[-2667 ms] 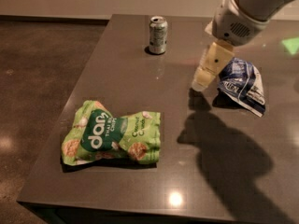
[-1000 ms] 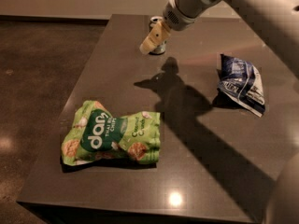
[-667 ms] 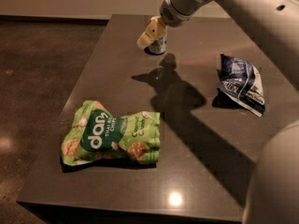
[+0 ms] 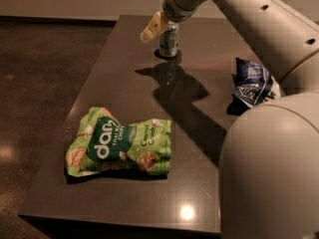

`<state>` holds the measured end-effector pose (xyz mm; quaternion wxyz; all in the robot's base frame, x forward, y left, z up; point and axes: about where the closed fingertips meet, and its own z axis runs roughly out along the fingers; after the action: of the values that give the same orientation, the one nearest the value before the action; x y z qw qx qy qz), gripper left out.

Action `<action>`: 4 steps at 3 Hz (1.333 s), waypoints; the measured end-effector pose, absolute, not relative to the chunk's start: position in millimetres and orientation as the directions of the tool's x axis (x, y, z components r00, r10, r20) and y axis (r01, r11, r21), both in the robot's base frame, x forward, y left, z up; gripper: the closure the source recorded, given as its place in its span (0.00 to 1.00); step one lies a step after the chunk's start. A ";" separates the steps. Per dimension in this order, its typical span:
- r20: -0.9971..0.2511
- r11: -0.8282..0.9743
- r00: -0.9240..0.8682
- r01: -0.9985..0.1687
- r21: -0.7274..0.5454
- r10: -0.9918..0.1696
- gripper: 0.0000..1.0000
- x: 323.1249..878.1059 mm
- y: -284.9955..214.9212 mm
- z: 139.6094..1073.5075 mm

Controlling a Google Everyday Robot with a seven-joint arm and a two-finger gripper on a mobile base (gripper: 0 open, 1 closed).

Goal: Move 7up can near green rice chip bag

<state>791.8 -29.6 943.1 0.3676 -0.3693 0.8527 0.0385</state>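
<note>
7up can (image 4: 170, 41): seen upright, silver and pale green (silver top partly hidden), well beyond the green rice chip bag (image 4: 119, 143).
Gripper (image 4: 158, 30): held at the can's top; holding nothing; how far open could not be told.

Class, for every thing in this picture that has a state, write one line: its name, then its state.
Can: upright, at the far end of the table.
Green bag: lying flat, label up, near the front.
Blue bag: crumpled, lying at the right.
Pincer: raised, beside the can's top.
</note>
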 end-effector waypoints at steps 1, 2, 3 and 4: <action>-0.647 0.733 -0.483 -0.657 -0.179 -0.590 0.00 808.8 -30.2 929.8; -0.644 0.741 -0.500 -0.652 -0.160 -0.579 0.00 819.4 -33.9 920.8; -0.646 0.749 -0.512 -0.647 -0.143 -0.566 0.13 825.7 -38.2 915.0; -0.663 0.741 -0.498 -0.659 -0.131 -0.560 0.38 825.7 -37.4 919.3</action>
<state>825.7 -37.4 919.3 0.3557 -0.3532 0.8625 0.0694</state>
